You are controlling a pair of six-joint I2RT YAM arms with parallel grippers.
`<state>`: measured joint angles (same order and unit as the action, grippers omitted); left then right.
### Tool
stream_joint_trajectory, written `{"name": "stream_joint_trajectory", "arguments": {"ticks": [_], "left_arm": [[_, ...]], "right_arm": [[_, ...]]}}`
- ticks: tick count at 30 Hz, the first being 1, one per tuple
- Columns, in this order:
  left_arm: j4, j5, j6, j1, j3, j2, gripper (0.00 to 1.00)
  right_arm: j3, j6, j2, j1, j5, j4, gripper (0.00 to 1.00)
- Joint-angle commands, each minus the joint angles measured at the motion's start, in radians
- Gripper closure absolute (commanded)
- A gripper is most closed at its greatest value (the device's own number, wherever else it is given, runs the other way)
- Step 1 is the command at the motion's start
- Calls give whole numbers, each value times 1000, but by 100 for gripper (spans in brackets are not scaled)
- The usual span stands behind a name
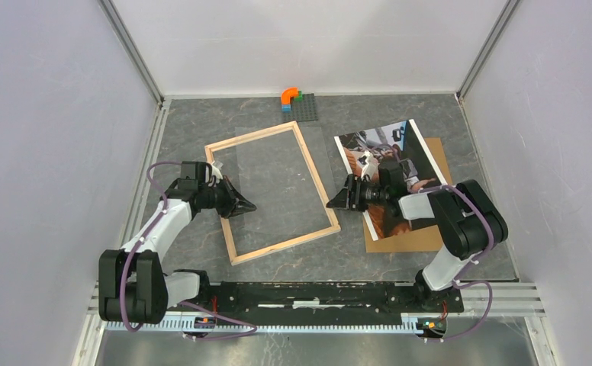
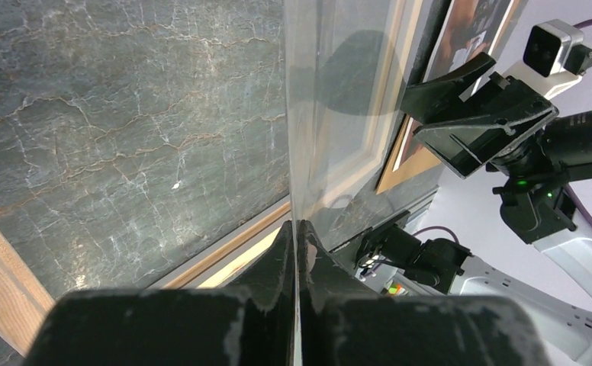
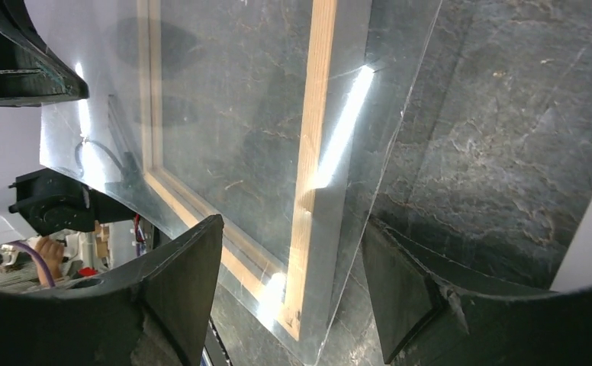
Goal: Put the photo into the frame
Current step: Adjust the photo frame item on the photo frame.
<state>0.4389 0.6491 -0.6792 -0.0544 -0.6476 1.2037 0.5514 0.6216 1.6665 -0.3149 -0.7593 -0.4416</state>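
Note:
The pale wood frame [image 1: 285, 243] lies flat mid-table. A clear sheet [image 1: 285, 175] hangs over it, and my left gripper [image 1: 251, 207] is shut on the sheet's left edge. The left wrist view shows the pinch [image 2: 296, 226], with the sheet [image 2: 331, 114] rising from it edge-on and a frame rail [image 2: 236, 248] beneath. My right gripper [image 1: 331, 203] is open at the sheet's right edge. In the right wrist view [image 3: 293, 236] that edge [image 3: 384, 152] runs between the spread fingers without touching either, above the frame rail [image 3: 316, 137]. The photo [image 1: 377, 141] lies to the right, partly under the right arm.
A brown backing board [image 1: 423, 236] lies under the photo at the right. A small dark plate with orange, green and blue bricks [image 1: 297, 103] sits at the back. Walls close in the table on the left, back and right.

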Motion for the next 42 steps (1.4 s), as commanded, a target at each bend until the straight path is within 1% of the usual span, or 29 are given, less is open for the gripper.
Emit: {"name": "stream_joint_trajectory", "arguments": {"ticks": [1,3,5,7,10,11,16,17,18,20,25,28,31,32,34,36,38,39,42], "left_arm": [[-29,46,50,5,14,2,94],[-43,56,45,4,17,9,92],[-56,59,41,5,21,16,89],[-65,59,40,5,24,22,80],[-89,70,30,4,32,31,71],[-97,74,24,4,37,31,68],[-135,82,2,4,51,41,58],[-138,85,1,3,52,47,55],[-139,84,1,4,54,51,52],[-146,85,1,3,61,58,49],[-158,85,-2,3,73,62,45],[-159,84,1,4,77,56,41],[-138,67,14,2,73,36,32],[-122,50,20,4,67,25,29],[-63,-6,36,3,48,-16,20],[-3,-91,45,4,22,-65,12],[56,-172,54,3,-4,-105,6],[88,-212,54,3,-21,-123,0],[184,-346,65,3,-71,-163,0]], "right_arm": [[27,101,35,8,-82,-185,30],[23,144,37,17,-99,-235,31],[9,208,48,25,-130,-328,33],[-22,293,61,29,-155,-462,38],[-54,383,75,30,-172,-591,42],[-59,400,80,30,-175,-621,44],[-64,428,111,27,-179,-669,48],[-64,435,114,24,-179,-678,48],[-63,440,118,19,-177,-682,49],[-54,445,129,1,-172,-680,48],[-39,464,158,-39,-147,-688,50],[-36,460,159,-46,-124,-667,53],[-28,415,155,-46,-104,-592,60],[-23,393,152,-46,-99,-560,63],[-16,352,147,-46,-99,-505,68],[-8,322,142,-47,-100,-465,74],[0,300,141,-45,-103,-444,81],[7,282,144,-45,-104,-426,83],[26,245,149,-47,-117,-393,92]]}}
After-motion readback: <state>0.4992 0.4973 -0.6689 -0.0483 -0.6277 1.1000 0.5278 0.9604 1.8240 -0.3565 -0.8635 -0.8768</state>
